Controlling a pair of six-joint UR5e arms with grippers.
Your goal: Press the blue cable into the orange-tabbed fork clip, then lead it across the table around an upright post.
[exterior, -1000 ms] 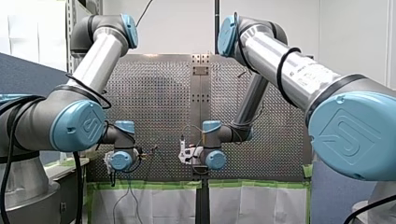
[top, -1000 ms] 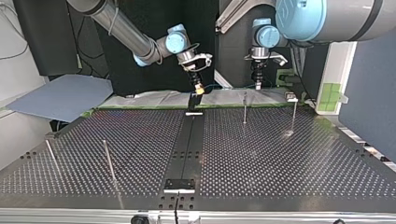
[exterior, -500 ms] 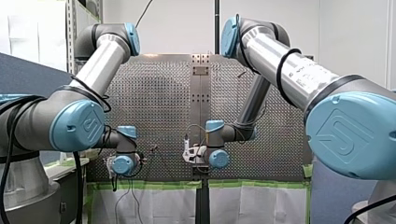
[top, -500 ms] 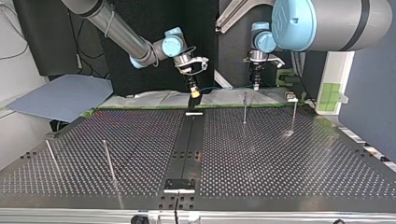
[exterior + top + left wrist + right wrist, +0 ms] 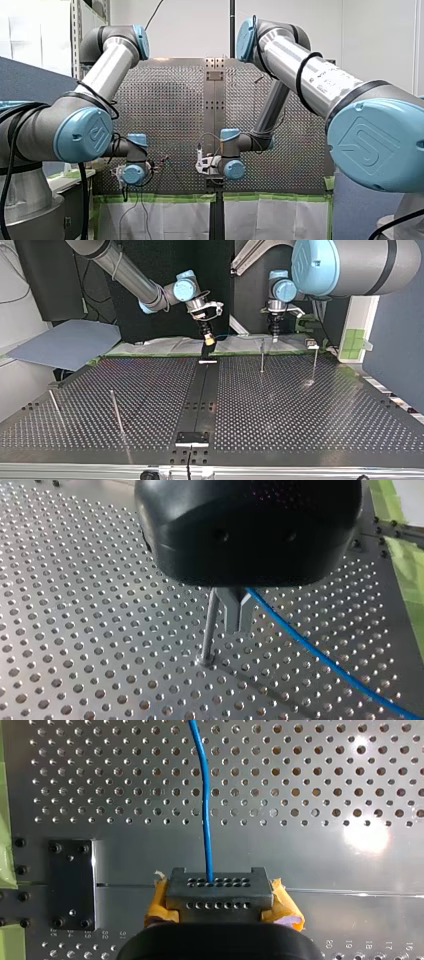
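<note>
Left claw (image 5: 238, 626) pinches thin blue cable (image 5: 320, 655) beside slim metal post (image 5: 209, 625); right claw (image 5: 207, 339): blue cable at its tip.

There's the blue cable (image 5: 205, 820), bright over the silver worktop (image 5: 325, 780), which is dotted all across with dark holes. My left claw (image 5: 237, 625) shows a black housing and grey metal tips. My right claw (image 5: 220, 892) is dark grey with orange-yellow pads (image 5: 285, 906). Green tape (image 5: 405, 565) edges the worktop, and there's a black plate (image 5: 70, 885) too.
</note>
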